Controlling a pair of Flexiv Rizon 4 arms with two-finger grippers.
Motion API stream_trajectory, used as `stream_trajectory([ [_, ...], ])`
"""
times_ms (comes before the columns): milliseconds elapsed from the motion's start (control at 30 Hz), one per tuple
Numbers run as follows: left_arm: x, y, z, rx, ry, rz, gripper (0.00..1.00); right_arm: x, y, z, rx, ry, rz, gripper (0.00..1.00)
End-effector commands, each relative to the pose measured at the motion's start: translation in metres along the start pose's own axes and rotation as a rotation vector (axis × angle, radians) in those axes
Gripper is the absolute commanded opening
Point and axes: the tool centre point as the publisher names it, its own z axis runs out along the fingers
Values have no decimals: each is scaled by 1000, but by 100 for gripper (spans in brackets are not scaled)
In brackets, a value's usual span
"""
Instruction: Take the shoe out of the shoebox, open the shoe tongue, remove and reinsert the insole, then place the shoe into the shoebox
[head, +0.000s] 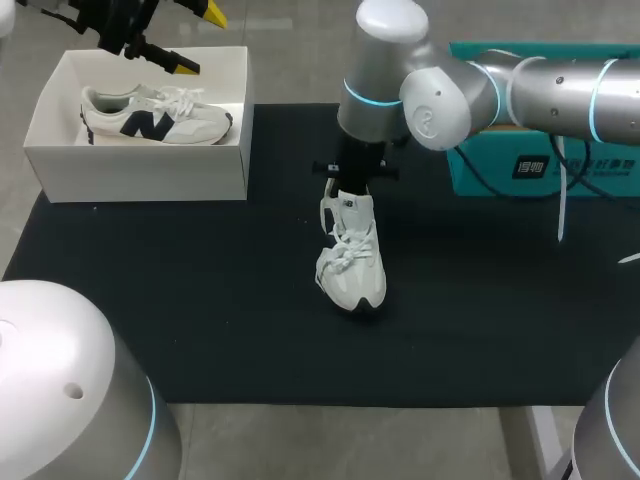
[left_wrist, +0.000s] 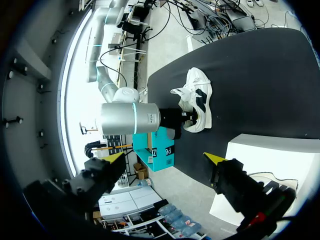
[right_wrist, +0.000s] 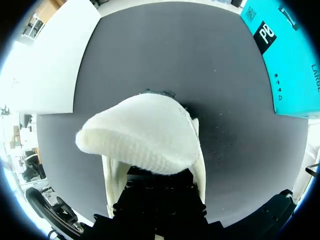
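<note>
A white shoe (head: 352, 265) lies on the black mat (head: 200, 300), toe toward the near edge, laces tied. My right gripper (head: 355, 175) stands over its heel end and is shut on it. In the right wrist view the shoe's white upper (right_wrist: 140, 130) covers the fingertips, so the exact hold is hidden. In the left wrist view the same shoe (left_wrist: 197, 100) sits under the right gripper (left_wrist: 182, 117). The white shoebox (head: 150, 165) at the back left holds a second white shoe (head: 155, 115) with a navy letter. My left gripper (head: 200, 40) hangs open above the box, holding nothing (left_wrist: 166, 158).
A teal box (head: 520, 150) stands at the back right, close behind the right arm (right_wrist: 285, 55). The black mat covers most of the table. The shoebox wall (left_wrist: 265, 150) lies just below the left gripper.
</note>
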Motion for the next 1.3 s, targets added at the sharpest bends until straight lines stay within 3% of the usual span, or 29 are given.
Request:
stream_trajectory([
  [33,0,1,0,1,3,1,100,3,1,19,20,27,-4,0],
  [167,0,1,0,1,3,1,100,10,-6,15,15,10,-9,0],
  [367,0,1,0,1,3,1,100,11,-11,-17,-34,-48,-22,0],
  [633,0,1,0,1,3,1,100,7,-15,-30,-38,-84,-20,0],
  [767,0,1,0,1,3,1,100,1,-19,-25,-13,-81,0,0],
  [1133,0,1,0,1,3,1,100,-11,-25,14,64,-29,32,0],
  [1300,0,1,0,1,3,1,100,-7,-27,7,60,-28,28,0],
])
